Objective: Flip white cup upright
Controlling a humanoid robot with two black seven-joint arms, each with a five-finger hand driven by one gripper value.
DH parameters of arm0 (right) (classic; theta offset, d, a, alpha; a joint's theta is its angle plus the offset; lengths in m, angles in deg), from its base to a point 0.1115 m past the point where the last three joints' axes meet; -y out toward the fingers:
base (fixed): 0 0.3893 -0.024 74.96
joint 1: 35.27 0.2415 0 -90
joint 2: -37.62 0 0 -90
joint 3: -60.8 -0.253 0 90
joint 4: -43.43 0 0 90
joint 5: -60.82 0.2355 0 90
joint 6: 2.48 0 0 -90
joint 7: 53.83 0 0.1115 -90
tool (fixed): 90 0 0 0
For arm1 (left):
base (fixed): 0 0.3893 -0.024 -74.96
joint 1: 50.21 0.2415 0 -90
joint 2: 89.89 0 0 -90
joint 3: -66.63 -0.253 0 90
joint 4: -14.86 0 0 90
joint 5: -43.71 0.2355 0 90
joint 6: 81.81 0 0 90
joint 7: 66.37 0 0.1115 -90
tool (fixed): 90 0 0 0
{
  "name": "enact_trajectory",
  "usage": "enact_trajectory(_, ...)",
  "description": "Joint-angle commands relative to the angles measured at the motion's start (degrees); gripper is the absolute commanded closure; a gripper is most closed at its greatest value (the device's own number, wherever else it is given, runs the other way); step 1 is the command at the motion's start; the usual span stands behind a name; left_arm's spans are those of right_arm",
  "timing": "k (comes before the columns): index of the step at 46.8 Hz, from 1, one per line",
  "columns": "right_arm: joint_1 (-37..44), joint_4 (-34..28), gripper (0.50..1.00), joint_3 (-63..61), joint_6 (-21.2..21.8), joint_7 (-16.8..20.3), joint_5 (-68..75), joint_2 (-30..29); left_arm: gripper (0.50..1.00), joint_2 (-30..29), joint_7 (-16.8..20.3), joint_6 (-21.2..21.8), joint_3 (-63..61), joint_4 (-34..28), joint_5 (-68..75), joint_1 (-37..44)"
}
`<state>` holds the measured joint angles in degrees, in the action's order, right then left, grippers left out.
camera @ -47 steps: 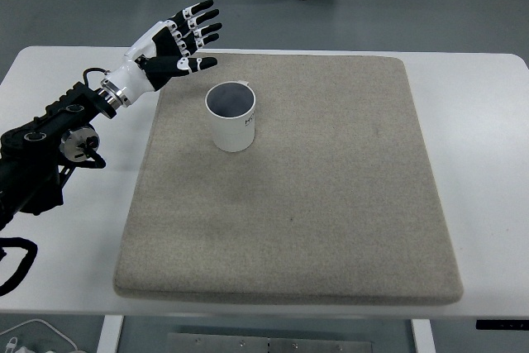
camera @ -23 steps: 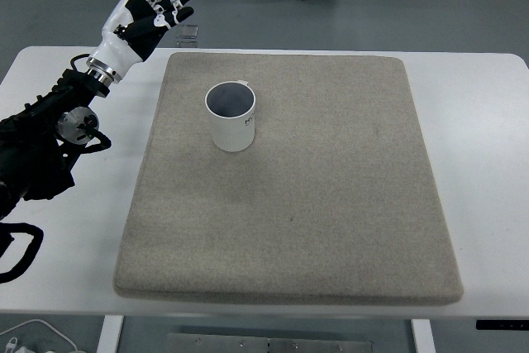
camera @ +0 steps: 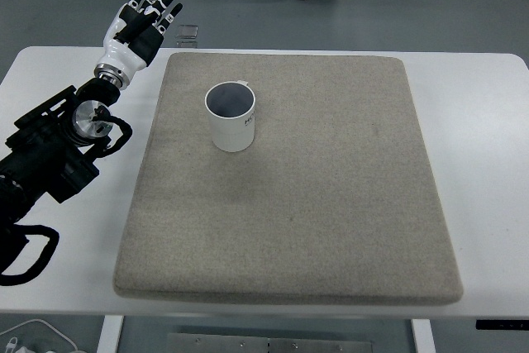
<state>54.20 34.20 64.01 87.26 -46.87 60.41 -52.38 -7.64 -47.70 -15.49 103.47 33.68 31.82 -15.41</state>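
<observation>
Left hand (camera: pixel 136 26) pulled back, fingers spread, empty | white cup (camera: pixel 231 116) upright on mat (camera: pixel 331 204)

Lab, white bench (camera: pixel 479 121), grey floor (camera: pixel 397 6)

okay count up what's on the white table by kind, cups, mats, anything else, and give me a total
White cup: 1, upright on the mat
Beige felt mat: 1, on the white table
Small clear item beyond the table's far edge: not counted, too small to identify
Total: 2
</observation>
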Motion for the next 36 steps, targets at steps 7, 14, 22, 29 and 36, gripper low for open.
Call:
enact_trajectory(7, 0.00, 0.00, 0.570, -0.05, 0.08, -0.02, 0.06, 0.00, 0.506, 0.99, -4.69, 3.47, 2.18, 0.08, -5.42, 0.00)
enact_trajectory(14, 0.00, 0.00, 0.570, -0.05, 0.08, -0.02, 0.06, 0.00, 0.506, 1.42, -7.78, 4.78, 3.59, 0.08, -10.17, 0.09)
enact_trajectory(22, 0.00, 0.00, 0.570, -0.05, 0.08, -0.02, 0.06, 0.00, 0.506, 1.78, -8.57, 5.14, 3.59, 0.08, -13.86, 0.09)
enact_trajectory(29, 0.00, 0.00, 0.570, -0.05, 0.08, 0.07, 0.06, 0.00, 0.506, 1.95, -8.57, 5.05, 5.43, 0.08, -13.95, 0.09)
enact_trajectory(36, 0.00, 0.00, 0.570, -0.05, 0.08, -0.02, 0.06, 0.00, 0.506, 1.95, -9.10, 5.14, 7.19, -0.01, -13.87, 0.09)
